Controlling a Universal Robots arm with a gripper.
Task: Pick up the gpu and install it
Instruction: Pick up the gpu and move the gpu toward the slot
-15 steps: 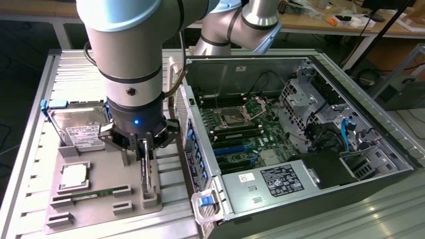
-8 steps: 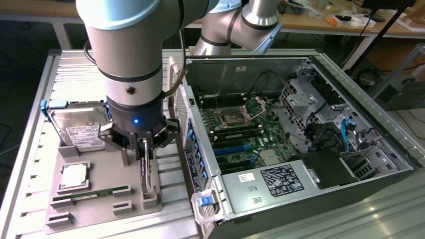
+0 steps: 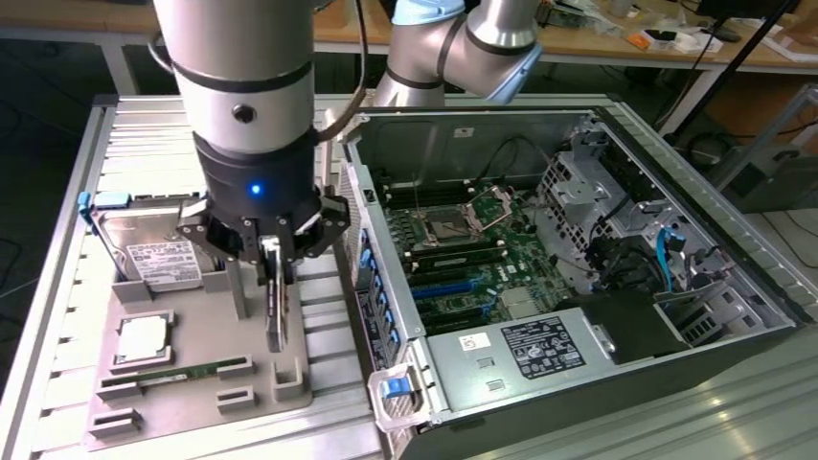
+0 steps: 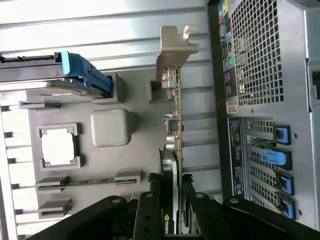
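The gripper [image 3: 274, 251] has its jaws closed on the upper edge of the gpu [image 3: 275, 311]. The card stands upright on edge over the gray parts tray [image 3: 192, 407], along the tray's side nearest the open computer case [image 3: 581, 153]. A hard drive [image 3: 160, 261] stands at the tray's opposite side.

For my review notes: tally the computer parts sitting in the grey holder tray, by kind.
gpu: 0
hard drive: 1
processor chip: 1
memory stick: 1
Total: 3
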